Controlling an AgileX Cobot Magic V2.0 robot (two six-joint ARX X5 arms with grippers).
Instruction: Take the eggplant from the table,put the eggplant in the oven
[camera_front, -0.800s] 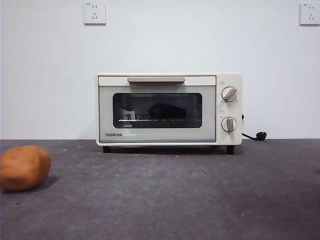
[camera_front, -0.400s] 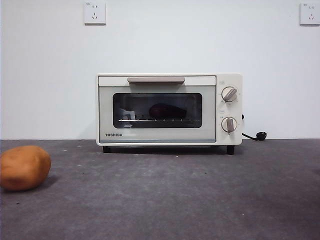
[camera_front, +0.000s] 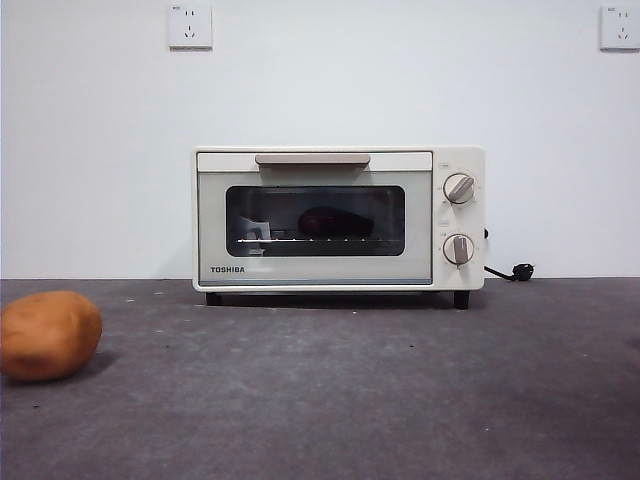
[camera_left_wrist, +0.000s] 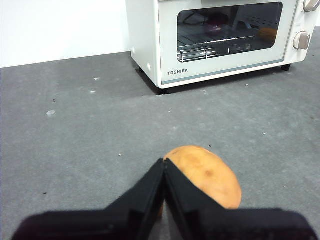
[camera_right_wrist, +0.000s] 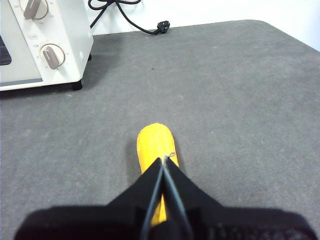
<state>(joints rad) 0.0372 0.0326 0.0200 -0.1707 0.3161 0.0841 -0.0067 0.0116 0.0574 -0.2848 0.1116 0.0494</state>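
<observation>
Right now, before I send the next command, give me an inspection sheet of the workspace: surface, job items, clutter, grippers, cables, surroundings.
Surface: dark grey table, matte, with a few pale specks.
Job's things: the eggplant lies on the wire rack inside the oven; the oven door is shut.
Clutter: an orange-brown potato-like lump on the table, in front of the left gripper; a yellow elongated object on the table, in front of the right gripper.
Grippers: left gripper shut, holding nothing; right gripper shut, holding nothing. Neither shows in the front view.
Cables: the oven's black cord with plug lies unplugged on the table by the knob side.
Surroundings: white wall with two sockets.
</observation>
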